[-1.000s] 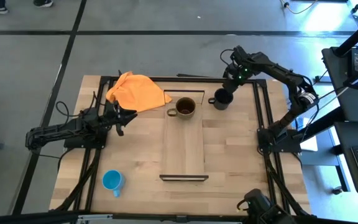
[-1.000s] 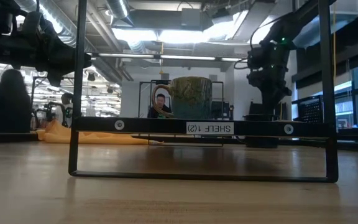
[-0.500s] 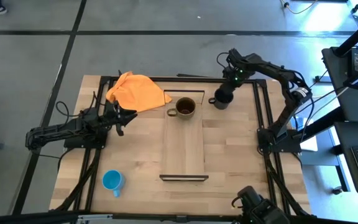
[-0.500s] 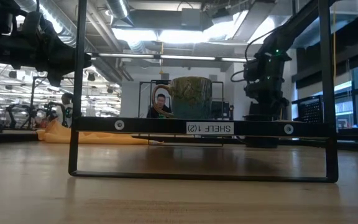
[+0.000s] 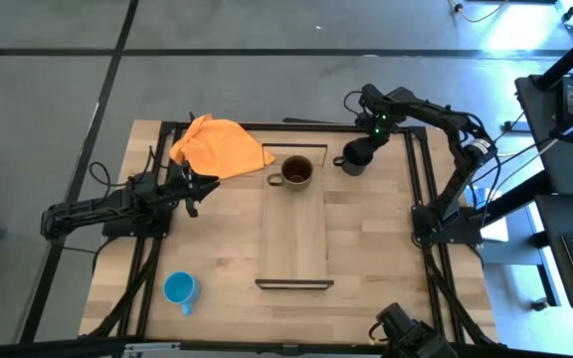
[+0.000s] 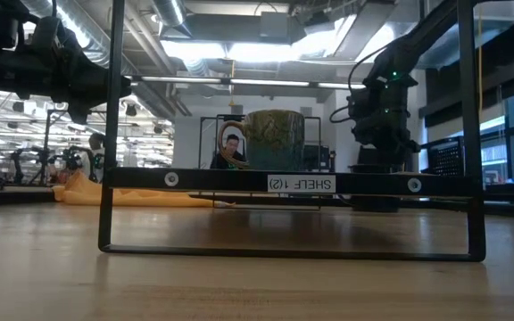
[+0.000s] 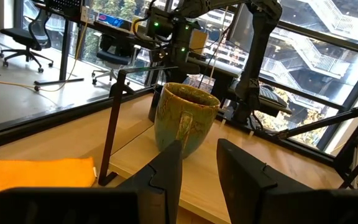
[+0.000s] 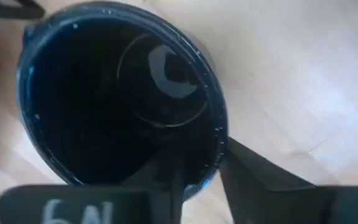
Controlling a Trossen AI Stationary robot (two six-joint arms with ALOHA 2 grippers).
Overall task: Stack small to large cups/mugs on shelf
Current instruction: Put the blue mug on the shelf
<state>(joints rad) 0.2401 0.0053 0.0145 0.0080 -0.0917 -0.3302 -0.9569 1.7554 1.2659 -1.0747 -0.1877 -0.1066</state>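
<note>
The brown-olive mug (image 5: 297, 171) stands upright on the far end of the light-wood shelf (image 5: 294, 239). The glossy black mug (image 5: 351, 161) stands on the table just right of the shelf. My right gripper (image 5: 364, 149) is above it, pointing down and open. In the right wrist view one finger (image 8: 166, 180) reaches inside the black mug (image 8: 117, 93) and the other (image 8: 253, 171) stands outside its wall. The small blue mug (image 5: 179, 289) sits upright near the table's near-left corner. My left gripper (image 5: 207, 186) waits, open, left of the shelf, facing the brown-olive mug (image 7: 185, 118). My right gripper straddles the black mug's wall at its rim (image 8: 219, 158) from above, one finger inside and one outside. Whether either finger touches the wall I cannot tell. The mug stands upright on the table.
An orange cloth (image 5: 217, 145) lies crumpled at the far left, beside the shelf's far end. Dark metal rails (image 6: 284, 183) rise at the shelf's short ends. Bare board runs from the brown-olive mug to the near rail. Black frame bars run along the table's sides.
My right arm has lowered a little and settled over the black mug. The mugs have stayed where they were.
</note>
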